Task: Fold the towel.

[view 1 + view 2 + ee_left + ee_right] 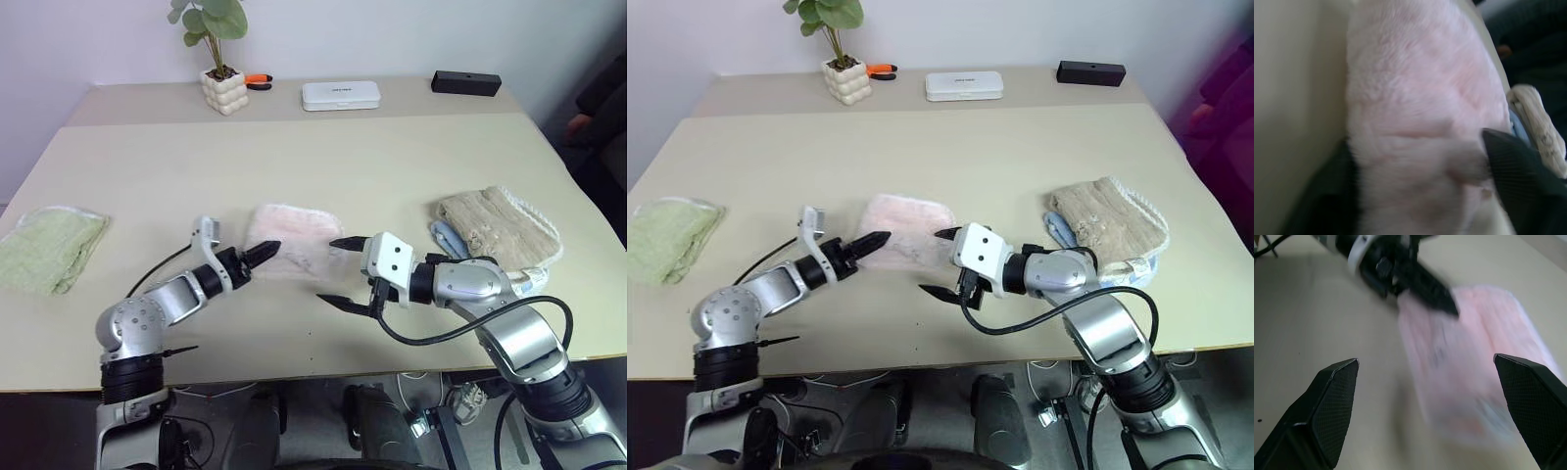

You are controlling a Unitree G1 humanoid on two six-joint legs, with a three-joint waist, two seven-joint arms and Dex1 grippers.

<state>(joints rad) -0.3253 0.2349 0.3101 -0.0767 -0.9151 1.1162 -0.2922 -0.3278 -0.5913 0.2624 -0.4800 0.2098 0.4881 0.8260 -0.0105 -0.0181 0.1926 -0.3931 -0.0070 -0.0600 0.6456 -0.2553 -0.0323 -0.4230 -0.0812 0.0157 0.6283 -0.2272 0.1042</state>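
The towel [294, 240] is pale pink terry cloth, lying folded flat in the middle of the table. My left gripper [265, 252] points at the towel's left edge from the left. In the left wrist view its fingers [1518, 171] stand apart with the pink towel [1415, 98] seen between them. My right gripper [328, 270] hovers just off the towel's near right corner, open wide with nothing in it. In the right wrist view the towel [1488, 357] lies ahead of the open fingers [1332, 406], and the left gripper [1435, 293] reaches in over the towel's far edge.
A light green towel [49, 250] lies at the table's left edge. A beige knitted towel [495, 230] sits on the right over a blue cloth. At the back stand a potted plant [223, 83], a white box [340, 95] and a black box [466, 82].
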